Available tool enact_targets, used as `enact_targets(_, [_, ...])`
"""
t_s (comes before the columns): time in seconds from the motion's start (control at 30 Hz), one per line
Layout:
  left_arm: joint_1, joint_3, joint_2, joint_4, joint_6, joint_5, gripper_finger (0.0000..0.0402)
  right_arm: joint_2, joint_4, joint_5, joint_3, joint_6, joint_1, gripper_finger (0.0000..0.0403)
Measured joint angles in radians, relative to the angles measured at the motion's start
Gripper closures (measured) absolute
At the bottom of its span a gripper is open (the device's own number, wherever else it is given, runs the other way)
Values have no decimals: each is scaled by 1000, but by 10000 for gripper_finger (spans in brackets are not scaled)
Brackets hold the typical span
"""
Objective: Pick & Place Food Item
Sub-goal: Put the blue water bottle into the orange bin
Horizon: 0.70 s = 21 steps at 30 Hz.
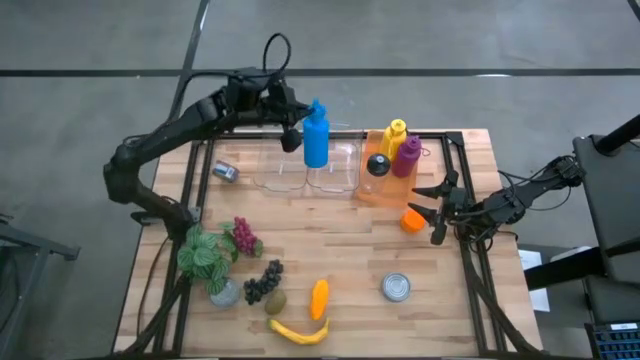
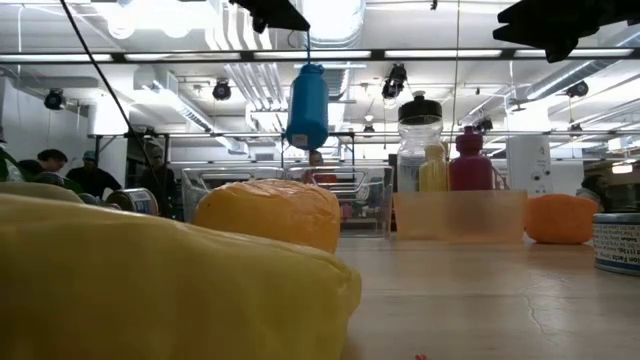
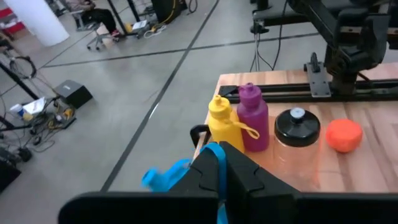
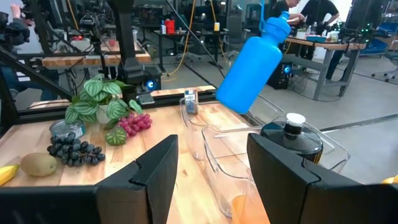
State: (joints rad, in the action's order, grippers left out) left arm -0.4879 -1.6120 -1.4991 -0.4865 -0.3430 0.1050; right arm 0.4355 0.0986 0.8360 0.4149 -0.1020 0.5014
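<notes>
A blue bottle [image 1: 316, 138] hangs in the air over the clear bins [image 1: 300, 172] at the table's far side; the low view shows the bottle [image 2: 308, 105] well above the tabletop. My left gripper [image 1: 292, 136] is shut on it, just left of its top. My right gripper [image 1: 424, 203] waits open near the right edge, beside a small orange ball-like item [image 1: 411, 222]. In the right wrist view the bottle [image 4: 252, 67] shows beyond my right gripper [image 4: 211, 180]. My left gripper pinches the blue carry strap [image 3: 217, 163] at the bottle's top between its two fingers [image 3: 245, 177]. The fingers come roughly level from the table's far left. The bottle hangs below them by the strap [image 2: 308, 48], neck up, clear of the table and bins.
An orange-tinted bin [image 1: 385, 185] holds a yellow bottle [image 1: 396, 134], a purple bottle [image 1: 408, 156] and a black-lidded jar [image 1: 377, 166]. Near the front lie a banana [image 1: 300, 332], a carrot [image 1: 318, 298], a kiwi [image 1: 276, 302], dark grapes [image 1: 262, 282], red grapes [image 1: 243, 237], a plant [image 1: 205, 255] and a can [image 1: 396, 288].
</notes>
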Motion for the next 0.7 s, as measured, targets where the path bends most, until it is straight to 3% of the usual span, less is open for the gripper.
enact_targets(0.2, [-31, -117, -103, -5, -51, 46, 398, 0, 0, 0, 0, 0, 0, 213])
enact_targets(0.47, [-45, -365, -284, -104, -123, 60, 398, 0, 0, 0, 0, 0, 0, 213])
enact_targets(0.7, [-80, -510, -414, -120, -151, 173, 398, 0, 0, 0, 0, -1, 0, 213])
